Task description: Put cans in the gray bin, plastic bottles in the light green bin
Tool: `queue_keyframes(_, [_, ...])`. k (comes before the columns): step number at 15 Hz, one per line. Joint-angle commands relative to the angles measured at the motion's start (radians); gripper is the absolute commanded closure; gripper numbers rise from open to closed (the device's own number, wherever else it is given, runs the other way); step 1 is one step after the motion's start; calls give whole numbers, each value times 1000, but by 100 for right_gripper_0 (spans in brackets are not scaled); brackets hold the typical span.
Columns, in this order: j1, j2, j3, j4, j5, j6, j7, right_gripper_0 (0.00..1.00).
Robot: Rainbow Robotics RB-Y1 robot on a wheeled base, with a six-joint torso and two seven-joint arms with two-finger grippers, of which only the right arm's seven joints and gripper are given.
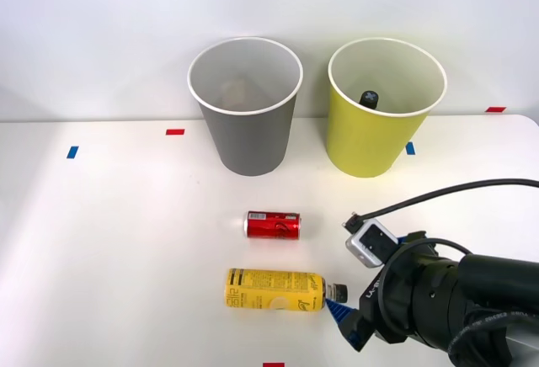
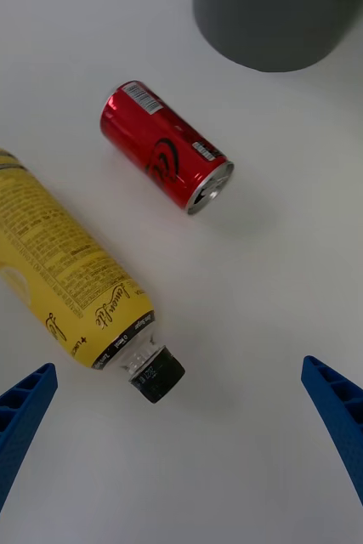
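the right gripper [image 2: 181, 442] is hanging low over the white table [image 1: 118, 249] near its front edge, its two blue ribbed fingers [image 2: 11, 425] spread wide apart with nothing between them. in the front view the gripper [image 1: 341, 312] is sitting just beside the black cap of the yellow-labelled bottle [image 1: 274, 290], at the end of the dark arm that is coming in from the right. the bottle is lying on its side, its cap pointing toward the gripper and its base pointing toward the robot's left. in the wrist view the same bottle [image 2: 62, 272] is lying at a slant, with its cap closer to one finger than to the other and touching neither. the red can [image 1: 272, 225] is lying on its side too, just beyond the bottle and apart from it, roughly parallel to it; its silver end is showing clearly in the wrist view [image 2: 166, 146]. farther back, the gray bin [image 1: 246, 123] and the light green bin [image 1: 370, 135] are standing upright side by side near the table's far edge, the gray one to the robot's left, with a gap between them. a black bottle cap [image 1: 370, 98] is showing inside the light green bin. the gray bin's base [image 2: 270, 34] is appearing past the can in the wrist view. small red and blue tape marks [image 1: 174, 131] are dotting the table.
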Motion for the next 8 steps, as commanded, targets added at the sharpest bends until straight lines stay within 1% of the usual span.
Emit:
queue_keyframes(1, [-114, -41, 6, 0, -110, 119, 171, 0])
queue_keyframes(4, [-166, -68, 30, 0, -165, 159, 323, 0])
queue_keyframes(6, [-203, -73, 84, 0, -168, 159, 394, 0])
queue_keyframes(8, [-247, -61, 129, 30, -173, 159, 441, 0])
